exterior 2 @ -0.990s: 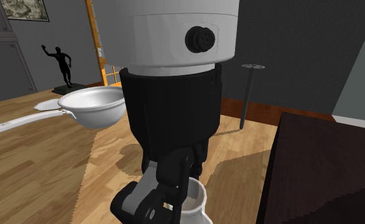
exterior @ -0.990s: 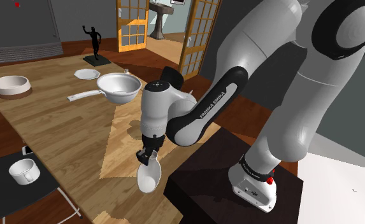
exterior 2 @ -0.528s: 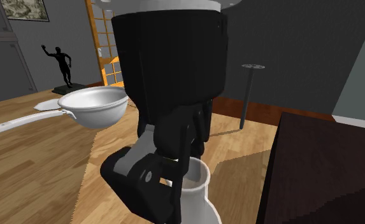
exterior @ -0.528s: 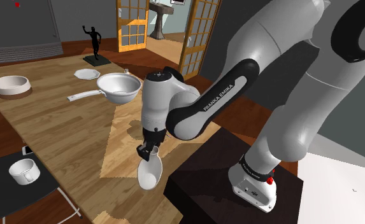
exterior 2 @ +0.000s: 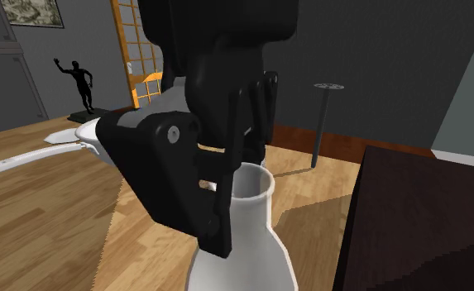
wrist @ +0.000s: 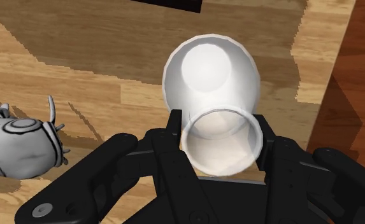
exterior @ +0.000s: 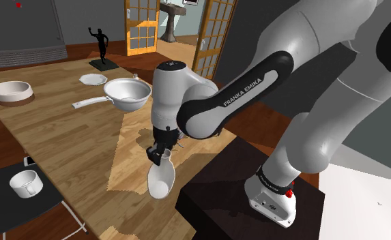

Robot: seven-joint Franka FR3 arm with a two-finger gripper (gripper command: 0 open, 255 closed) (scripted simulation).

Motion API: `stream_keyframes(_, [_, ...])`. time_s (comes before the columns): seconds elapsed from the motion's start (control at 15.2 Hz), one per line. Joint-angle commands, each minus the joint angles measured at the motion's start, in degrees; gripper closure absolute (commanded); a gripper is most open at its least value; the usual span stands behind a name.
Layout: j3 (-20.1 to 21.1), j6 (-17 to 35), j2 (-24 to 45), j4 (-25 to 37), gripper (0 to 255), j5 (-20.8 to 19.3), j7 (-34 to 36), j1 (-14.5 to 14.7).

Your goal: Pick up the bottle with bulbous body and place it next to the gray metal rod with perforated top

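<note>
Tabletop (exterior: 64, 143) wooden, stand (exterior: 221, 198) at near corner | rod (exterior 2: 320, 128) upright at far edge, well apart from bottle (exterior: 161, 183) | bottle white, bulbous, hanging neck-up above tabletop | pincer (exterior: 160, 157) clamped round bottle neck | now: carry steady, hold upright, lower just beside rod, no knocking it

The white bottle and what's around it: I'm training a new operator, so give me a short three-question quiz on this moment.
1. True or false: the claw is shut on the white bottle's neck.
2. Which stands upright on the wooden table? A) gray rod with perforated top; B) broom; C) lamp.
3. Fill in: in the shoulder view, the black figurine stands beyond the white ____.
Key: 1 true; 2 A; 3 pan.
</note>
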Motion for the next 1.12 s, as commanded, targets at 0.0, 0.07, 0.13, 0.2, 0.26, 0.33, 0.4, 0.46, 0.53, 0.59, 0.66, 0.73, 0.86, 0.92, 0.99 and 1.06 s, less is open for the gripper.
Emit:
stream_keyframes(0.0, [-0.2,-1.9,-2.0,0.1,255,1.2,-0.9,0.2])
stream_keyframes(0.07, [-0.3,-2.8,-2.7,0.4,255,1.6,-1.2,0.2])
stream_keyframes(0.13, [-0.4,-3.7,-3.4,0.6,255,2.0,-1.5,0.3])
stream_keyframes(0.2, [-0.5,-4.6,-4.0,0.9,255,2.3,-1.7,0.4])
stream_keyframes(0.26, [-0.6,-5.5,-4.7,1.2,255,2.6,-1.9,0.4])
stream_keyframes(0.33, [-0.7,-6.4,-5.3,1.5,255,2.9,-2.2,0.5])
stream_keyframes(0.4, [-0.8,-7.3,-6.0,1.8,255,3.1,-2.4,0.6])
stream_keyframes(0.46, [-0.9,-8.2,-6.6,2.1,255,3.3,-2.5,0.6])
stream_keyframes(0.53, [-1.1,-9.0,-7.1,2.4,255,3.6,-2.7,0.7])
stream_keyframes(0.59, [-1.2,-9.9,-7.7,2.8,255,3.8,-2.9,0.7])
stream_keyframes(0.66, [-1.3,-10.8,-8.3,3.1,255,3.9,-3.0,0.8])
stream_keyframes(0.73, [-1.4,-11.7,-8.8,3.5,255,4.1,-3.2,0.8])
stream_keyframes(0.86, [-1.7,-13.4,-9.8,4.3,255,4.4,-3.4,0.9])
stream_keyframes(0.92, [-1.8,-14.3,-10.3,4.7,255,4.5,-3.6,0.9])
stream_keyframes(0.99, [-2.0,-15.1,-10.8,5.1,255,4.6,-3.7,1.0])
stream_keyframes(1.06, [-2.1,-16.0,-11.2,5.5,255,4.7,-3.8,1.0])
